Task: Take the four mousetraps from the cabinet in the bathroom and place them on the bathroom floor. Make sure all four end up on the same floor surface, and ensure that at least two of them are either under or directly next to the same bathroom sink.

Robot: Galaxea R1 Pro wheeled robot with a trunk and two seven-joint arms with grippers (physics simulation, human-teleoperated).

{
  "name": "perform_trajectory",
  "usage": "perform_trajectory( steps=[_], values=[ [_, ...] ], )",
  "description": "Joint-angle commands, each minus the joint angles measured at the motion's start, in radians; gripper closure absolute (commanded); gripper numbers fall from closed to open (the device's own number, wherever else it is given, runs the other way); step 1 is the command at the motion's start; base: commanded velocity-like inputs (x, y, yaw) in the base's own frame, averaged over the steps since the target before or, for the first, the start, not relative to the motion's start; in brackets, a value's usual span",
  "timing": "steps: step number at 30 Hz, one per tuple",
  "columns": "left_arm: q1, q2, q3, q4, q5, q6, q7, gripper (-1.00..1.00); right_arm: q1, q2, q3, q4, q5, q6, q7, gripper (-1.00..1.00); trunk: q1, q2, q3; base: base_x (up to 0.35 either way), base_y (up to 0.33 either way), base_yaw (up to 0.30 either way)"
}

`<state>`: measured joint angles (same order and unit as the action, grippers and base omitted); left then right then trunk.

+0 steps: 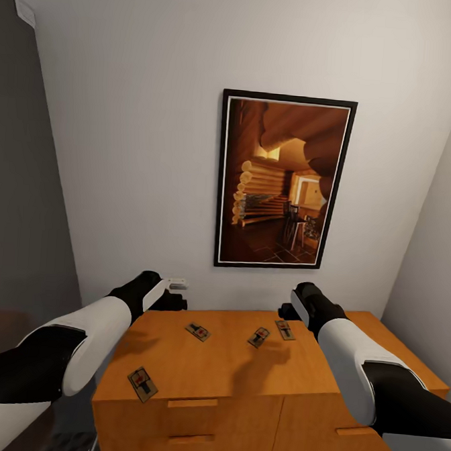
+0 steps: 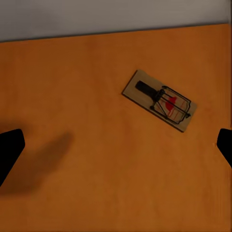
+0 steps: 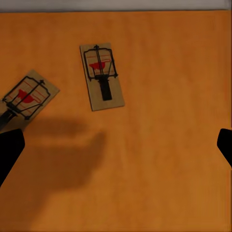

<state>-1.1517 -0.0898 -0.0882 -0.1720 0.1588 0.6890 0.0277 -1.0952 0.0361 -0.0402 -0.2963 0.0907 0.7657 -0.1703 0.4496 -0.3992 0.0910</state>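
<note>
Several mousetraps lie flat on the orange-brown cabinet top: one near its front left corner, one mid-left, and two close together at the back right. My left gripper hovers open over the cabinet's back left. In the left wrist view, the mid-left mousetrap lies ahead of the left gripper, untouched. My right gripper hovers open above the back right pair. The right wrist view shows that pair of mousetraps beyond its spread fingertips.
A framed picture hangs on the white wall behind the cabinet. A grey panel stands at the left. The cabinet front has drawers with bar handles. Another orange-brown top extends right, against the side wall.
</note>
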Motion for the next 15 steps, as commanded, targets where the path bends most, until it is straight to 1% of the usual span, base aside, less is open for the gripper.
perform_trajectory(
  steps=[1,15],
  values=[
    [0.0,0.001,-0.008,-0.001,0.01,0.004,0.003,-1.0,0.0,0.001,-0.004,-0.001,0.009,0.005,0.002,-1.0,0.0,-0.001,-0.001,0.0,-0.063,0.0],
    [0.0,-0.001,-0.008,-0.002,0.009,0.004,0.003,-1.0,0.0,0.001,-0.004,-0.001,0.009,0.004,0.002,-1.0,0.0,-0.001,-0.001,0.0,-0.021,0.0]
  ],
)
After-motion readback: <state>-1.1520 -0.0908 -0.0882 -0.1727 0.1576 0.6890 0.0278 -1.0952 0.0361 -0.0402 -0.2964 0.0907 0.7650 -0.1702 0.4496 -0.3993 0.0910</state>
